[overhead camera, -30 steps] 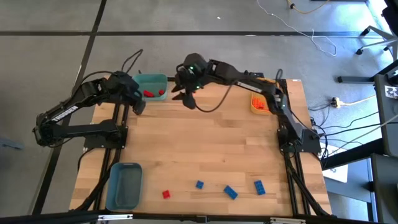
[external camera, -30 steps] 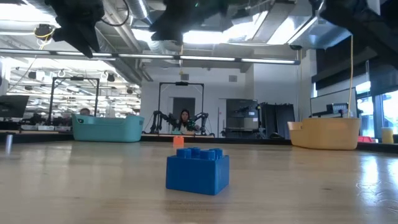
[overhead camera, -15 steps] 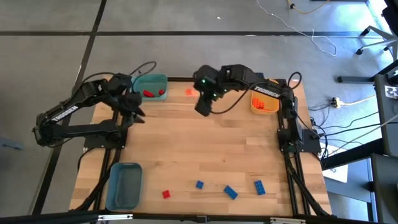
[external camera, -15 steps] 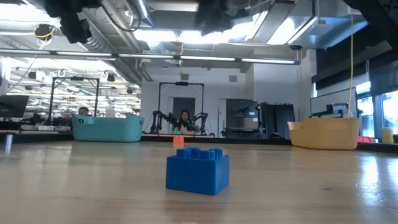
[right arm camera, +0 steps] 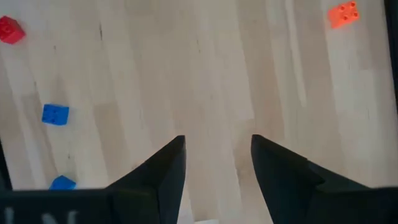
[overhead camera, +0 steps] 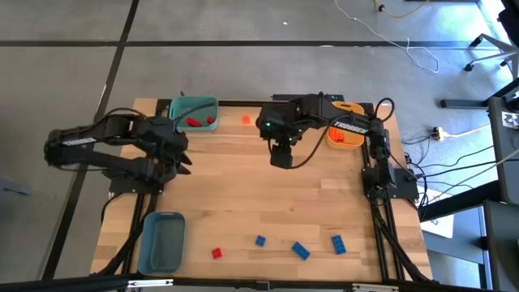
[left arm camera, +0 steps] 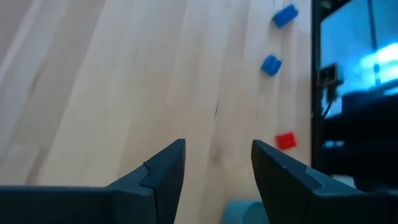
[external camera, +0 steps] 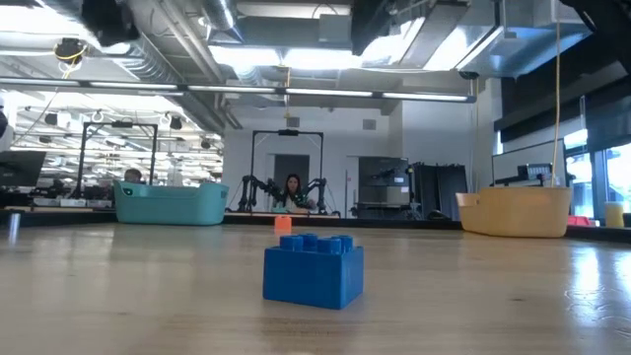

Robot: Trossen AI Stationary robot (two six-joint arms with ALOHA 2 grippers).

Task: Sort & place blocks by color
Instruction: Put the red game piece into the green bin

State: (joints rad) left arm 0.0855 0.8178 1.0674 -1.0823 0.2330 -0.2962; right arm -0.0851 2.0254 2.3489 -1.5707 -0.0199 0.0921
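The high view looks straight down on the whole table (overhead camera: 268, 195). The low view sits at table-top height, very near one blue block (external camera: 314, 269), facing the room behind. Each wrist view looks down at the wood past its own fingers; both share the red block (left arm camera: 285, 140)

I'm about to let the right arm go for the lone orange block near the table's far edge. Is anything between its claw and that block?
Nothing visible. The right claw hangs open over bare wood, and only clear tabletop separates it from the orange block.
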